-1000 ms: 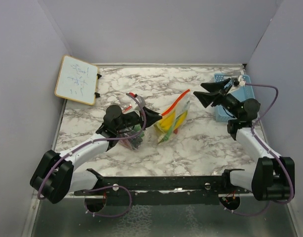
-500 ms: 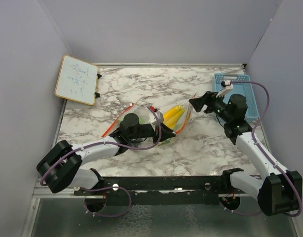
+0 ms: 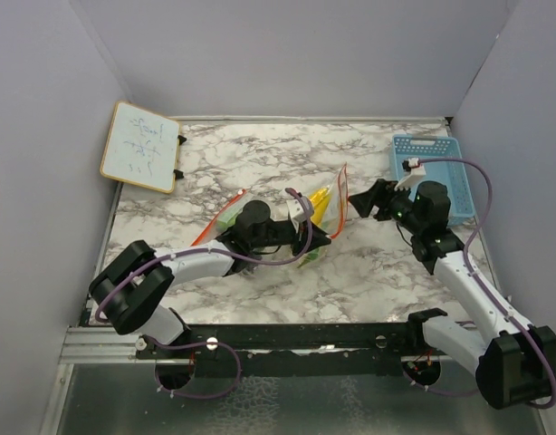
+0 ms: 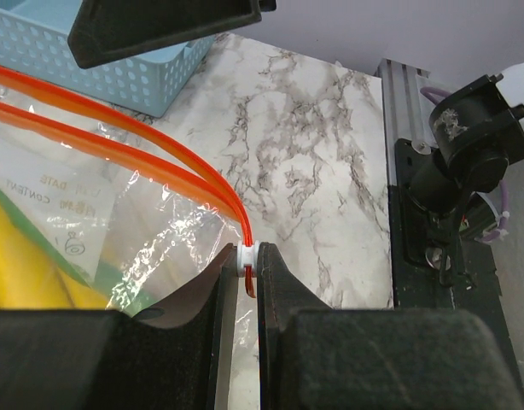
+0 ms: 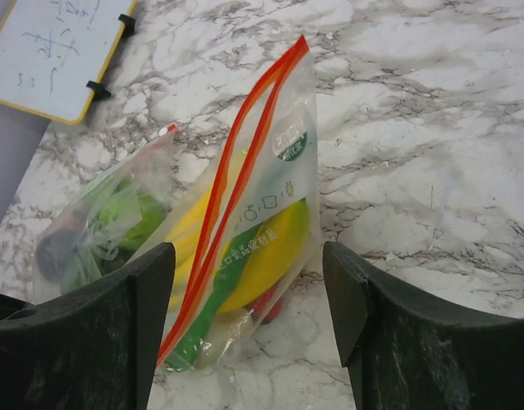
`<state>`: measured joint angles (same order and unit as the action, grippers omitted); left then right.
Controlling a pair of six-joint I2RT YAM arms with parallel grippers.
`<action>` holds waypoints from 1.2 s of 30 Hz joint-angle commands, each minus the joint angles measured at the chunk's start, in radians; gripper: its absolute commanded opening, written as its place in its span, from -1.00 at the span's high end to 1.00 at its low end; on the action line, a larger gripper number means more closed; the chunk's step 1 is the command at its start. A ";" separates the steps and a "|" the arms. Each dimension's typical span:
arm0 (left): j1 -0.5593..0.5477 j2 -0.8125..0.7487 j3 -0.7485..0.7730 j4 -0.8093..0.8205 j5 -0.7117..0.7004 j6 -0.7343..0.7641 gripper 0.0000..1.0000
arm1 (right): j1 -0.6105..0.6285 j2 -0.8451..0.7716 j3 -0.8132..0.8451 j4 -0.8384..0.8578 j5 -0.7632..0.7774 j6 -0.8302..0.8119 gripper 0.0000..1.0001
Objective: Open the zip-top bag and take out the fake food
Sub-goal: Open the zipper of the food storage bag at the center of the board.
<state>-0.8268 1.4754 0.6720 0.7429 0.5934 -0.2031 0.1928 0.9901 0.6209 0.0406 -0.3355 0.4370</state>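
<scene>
The fake food (image 5: 264, 243) lies inside the zip-top bag (image 5: 283, 184), in the middle of the right wrist view. I can see a yellow banana shape, a green piece (image 5: 206, 320) under it and a little red at the bottom. The bag stands on its edge on the marble table (image 4: 313, 171), its orange zip strip (image 4: 117, 149) running up to the upper middle of the frame.

The left gripper (image 4: 248, 286) has its jaws pressed together on the white zip end (image 4: 247, 259), low in the middle of its own view, probably to hold this corner while the mouth is pulled. The two orange strips part toward the upper left there, so the zip seems partly open.

The right gripper (image 5: 245, 265) has its jaws spread wide, one at each lower corner of its view, the bag between them and untouched.

At lower left a second clear pouch (image 5: 108, 222) holds green things; the crumpled plastic hides what they are. The blue basket (image 4: 100, 77) and the whiteboard (image 5: 57, 51) are cut off by the frame edges.
</scene>
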 commanded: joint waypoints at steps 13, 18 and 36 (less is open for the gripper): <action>-0.005 0.033 -0.025 0.124 0.013 -0.027 1.00 | 0.007 0.056 -0.074 0.056 0.029 -0.018 -0.35; -0.006 0.037 -0.052 0.199 0.015 -0.073 1.00 | 0.006 -0.034 -0.047 0.061 0.026 -0.027 -0.34; -0.012 0.028 -0.093 0.201 -0.006 -0.068 1.00 | 0.103 0.103 -0.029 0.142 0.027 -0.022 -0.37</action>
<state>-0.8276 1.5059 0.5972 0.9009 0.5938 -0.2710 0.2642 1.0679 0.5842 0.1345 -0.3378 0.4278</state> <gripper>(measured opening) 0.148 0.681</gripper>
